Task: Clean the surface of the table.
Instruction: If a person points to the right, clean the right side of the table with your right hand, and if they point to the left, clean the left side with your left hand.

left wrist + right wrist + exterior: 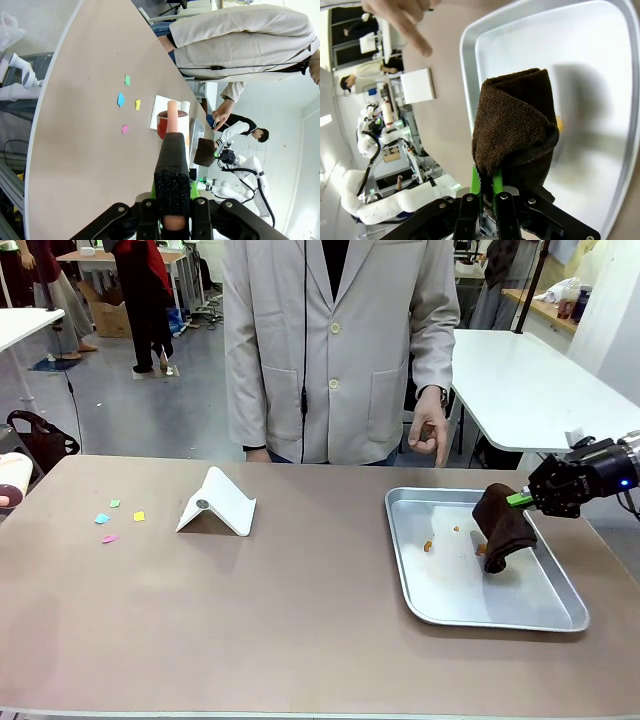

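- At three o'clock on the matte taupe table (pixel 300 620), right gripper (pixel 518 499) clamps a folded dark-brown terry cloth (pixel 505 530) over a silver metal tray (pixel 450 585).
- Left wrist view — left gripper (pixel 172 212) pinches a black-sleeved peach stick (pixel 173 160).

Grey floor (pixel 130 410); white tbl (pixel 530 390) behind; wood desk (pixel 85 257) far back.

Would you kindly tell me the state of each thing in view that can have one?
left gripper: shut on the foam-gripped tool.
right gripper: shut on the brown cloth, hanging over the tray.
tray: flat on the table, a few orange crumbs inside.
white stand: upright, folded like a tent.
paper scraps: loose, scattered on the table.
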